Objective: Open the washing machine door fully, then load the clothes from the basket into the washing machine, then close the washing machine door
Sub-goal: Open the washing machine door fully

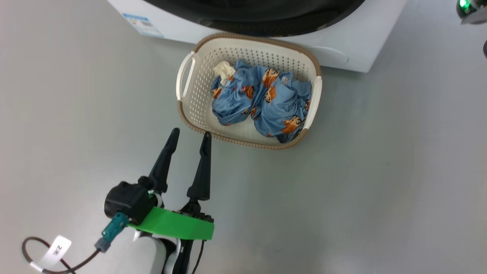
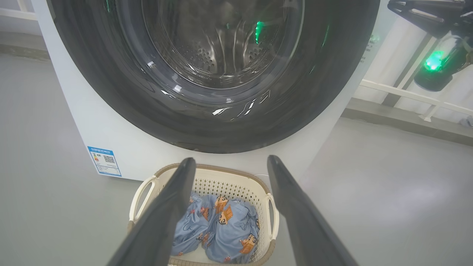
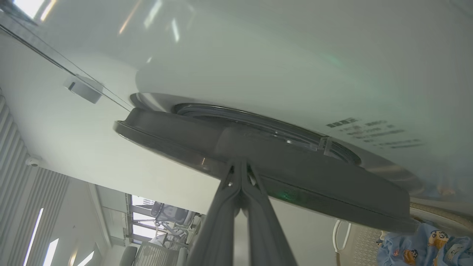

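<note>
- Left gripper (image 1: 190, 133): lower left of the head view, above bare grey floor (image 1: 380, 171). Its two dark fingers are spread well apart and there is nothing between them. The tips sit just short of the basket's near rim, not touching it.
- In the left wrist view the left gripper (image 2: 231, 159) is likewise wide open. Its fingers rise from the bottom edge to either side of the basket (image 2: 236, 184).
- The basket (image 1: 198, 99): upper centre of the head view, on the floor close before the washing machine (image 1: 342, 42). Whether the far rim touches it, cannot tell.
- The clothes (image 1: 266, 102): bunched blue garments with orange-brown figures, lying in the basket toward its right half. A small cream cloth (image 1: 224, 70) sits at their upper left.
- The washing machine door (image 2: 111, 92): takes up the top of the left wrist view, glossy black rim around clear glass, drum holes showing through. A blue label (image 2: 104, 161) is on the white front at lower left.
- Right gripper (image 3: 240, 164): fingers pressed together, tips up against the edge of the washing machine door (image 3: 295, 173), seen edge-on across mid-frame. Whether they pinch the edge, cannot tell.
- The door's rim stands a little off the white front there, with clear glass in the gap.
- Lower right of the right wrist view: a corner of the basket (image 3: 354, 240) and the clothes (image 3: 425, 247).
- A green lamp (image 2: 434, 61) glows at upper right of the left wrist view.
</note>
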Robot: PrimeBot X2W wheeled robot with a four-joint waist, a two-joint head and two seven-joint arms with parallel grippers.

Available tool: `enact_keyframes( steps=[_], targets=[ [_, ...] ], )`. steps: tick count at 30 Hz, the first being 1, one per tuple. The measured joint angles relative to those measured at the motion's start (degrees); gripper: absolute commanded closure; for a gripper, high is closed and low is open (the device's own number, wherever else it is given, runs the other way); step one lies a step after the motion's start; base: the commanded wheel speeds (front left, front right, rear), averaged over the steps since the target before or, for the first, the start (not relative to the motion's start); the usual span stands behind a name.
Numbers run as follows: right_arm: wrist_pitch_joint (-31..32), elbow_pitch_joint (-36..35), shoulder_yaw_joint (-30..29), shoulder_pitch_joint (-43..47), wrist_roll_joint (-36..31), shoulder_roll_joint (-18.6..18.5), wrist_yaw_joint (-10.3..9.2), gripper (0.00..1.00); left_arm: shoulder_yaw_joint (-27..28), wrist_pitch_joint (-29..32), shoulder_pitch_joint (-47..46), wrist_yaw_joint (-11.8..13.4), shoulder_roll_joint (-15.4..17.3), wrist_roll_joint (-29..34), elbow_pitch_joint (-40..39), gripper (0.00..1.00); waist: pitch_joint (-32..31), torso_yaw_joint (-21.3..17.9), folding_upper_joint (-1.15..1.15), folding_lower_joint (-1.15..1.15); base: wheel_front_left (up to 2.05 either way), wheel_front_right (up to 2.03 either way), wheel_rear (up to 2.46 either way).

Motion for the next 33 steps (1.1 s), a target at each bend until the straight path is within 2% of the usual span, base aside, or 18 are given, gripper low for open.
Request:
enact_keyframes(
  steps=[9,17,25,33],
  targets=[
    [0.63,1.22,-0.75,-6.49,-3.82,0.16,0.0,1.0,-2.0,0.0,-3.17,0.44,-0.11,-1.58,-1.87,0.0,4.44,1.96,0.0,0.0,0.0,0.0,0.0],
    [1.09,2.33,0.8,-8.62,-5.34,0.42,0.0,1.0,-3.19,0.0,-4.3,0.44,-0.19,-2.1,-2.29,0.0,6.93,3.56,0.0,0.0,0.0,0.0,0.0],
    [1.52,2.54,1.52,-10.09,-6.48,0.46,0.0,1.0,-3.52,0.0,-4.33,0.93,-0.2,-2.61,-2.42,0.0,7.61,4.37,0.0,0.0,0.0,0.0,0.0],
    [2.91,1.66,3.16,-7.7,-6.45,0.62,-0.01,1.0,-3.23,0.0,-4.31,0.91,-0.22,-2.41,-1.99,0.0,5.5,3.68,0.0,0.0,0.0,0.0,0.0]
  ],
)
